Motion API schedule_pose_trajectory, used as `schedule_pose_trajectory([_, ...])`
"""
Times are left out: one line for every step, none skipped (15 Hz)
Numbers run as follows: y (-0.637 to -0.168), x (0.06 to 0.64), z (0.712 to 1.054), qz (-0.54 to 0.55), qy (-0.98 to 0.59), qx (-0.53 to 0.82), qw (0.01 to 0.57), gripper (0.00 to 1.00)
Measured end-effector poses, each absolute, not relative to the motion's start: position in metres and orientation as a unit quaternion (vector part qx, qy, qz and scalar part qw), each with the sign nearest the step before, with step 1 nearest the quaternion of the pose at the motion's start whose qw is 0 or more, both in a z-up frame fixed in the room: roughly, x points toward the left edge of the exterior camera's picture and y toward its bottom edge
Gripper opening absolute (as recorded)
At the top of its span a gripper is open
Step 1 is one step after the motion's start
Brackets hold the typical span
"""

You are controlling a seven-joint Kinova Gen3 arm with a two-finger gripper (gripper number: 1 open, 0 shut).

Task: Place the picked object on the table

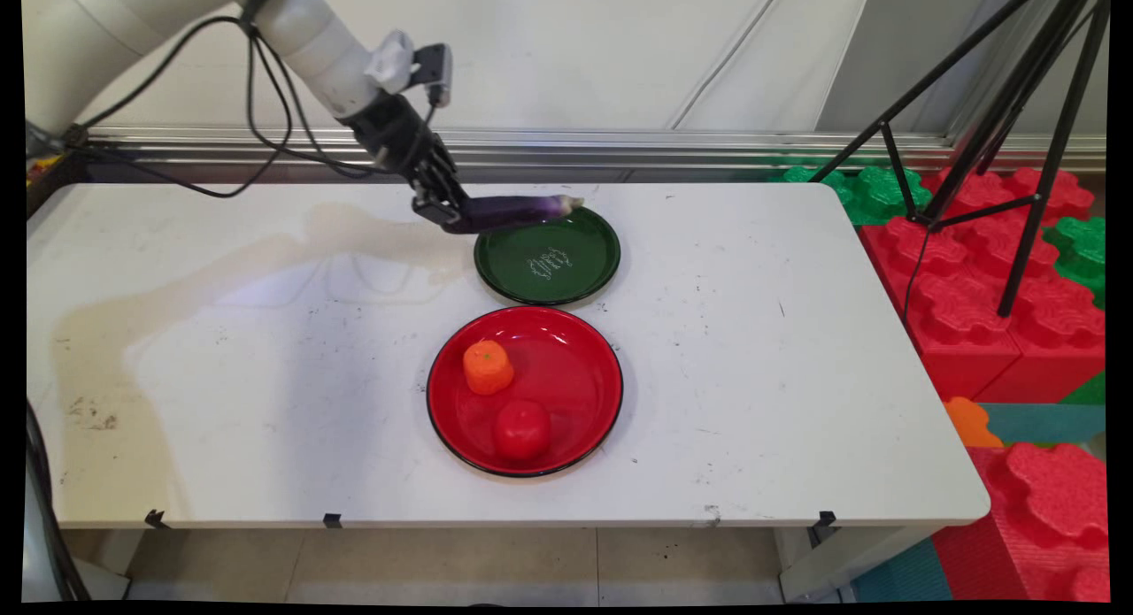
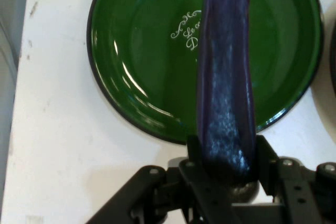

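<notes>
The gripper [image 1: 445,212] clamps one end of an eggplant [image 1: 518,211], its long axis jutting level over the green plate [image 1: 566,283].

we note a white table [image 1: 752,403], its top scuffed with small dark marks, the arm's faint tan shadow across the left part. directly on it lie two plates: a green plate [image 1: 513,274] toward the far edge, with white lettering at its centre, and a red plate [image 1: 575,376] with a black rim just in front of it, nearer the camera.
</notes>
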State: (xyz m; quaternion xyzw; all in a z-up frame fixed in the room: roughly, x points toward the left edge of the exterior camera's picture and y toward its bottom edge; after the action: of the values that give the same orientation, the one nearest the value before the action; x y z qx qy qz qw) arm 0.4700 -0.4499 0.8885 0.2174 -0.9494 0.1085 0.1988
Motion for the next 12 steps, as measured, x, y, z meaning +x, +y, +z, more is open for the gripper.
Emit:
schedule_pose_trajectory([-0.445, 0.474, 0.894, 0.109, -0.949, 0.217, 0.199, 0.0])
schedule_pose_trajectory([-0.442, 0.478, 0.897, 0.109, -0.949, 0.217, 0.2, 0.0])
schedule_pose_trajectory([-0.437, 0.483, 0.902, 0.11, -0.949, 0.217, 0.2, 0.0])
schedule_pose_trajectory([-0.434, 0.486, 0.906, 0.11, -0.949, 0.217, 0.2, 0.0])
schedule_pose_trajectory([-0.429, 0.491, 0.91, 0.109, -0.949, 0.217, 0.2, 0.0])
schedule_pose_trajectory([-0.425, 0.495, 0.914, 0.109, -0.949, 0.217, 0.199, 0.0])
schedule_pose_trajectory([-0.42, 0.5, 0.918, 0.108, -0.95, 0.217, 0.198, 0.0])
schedule_pose_trajectory([-0.417, 0.504, 0.921, 0.108, -0.95, 0.218, 0.197, 0.0])
schedule_pose_trajectory([-0.412, 0.509, 0.925, 0.107, -0.95, 0.218, 0.195, 0.0])
schedule_pose_trajectory([-0.408, 0.513, 0.928, 0.106, -0.951, 0.218, 0.194, 0.0])
schedule_pose_trajectory([-0.403, 0.518, 0.932, 0.105, -0.951, 0.218, 0.191, 0.0])
schedule_pose_trajectory([-0.399, 0.522, 0.934, 0.104, -0.952, 0.218, 0.188, 0.0])
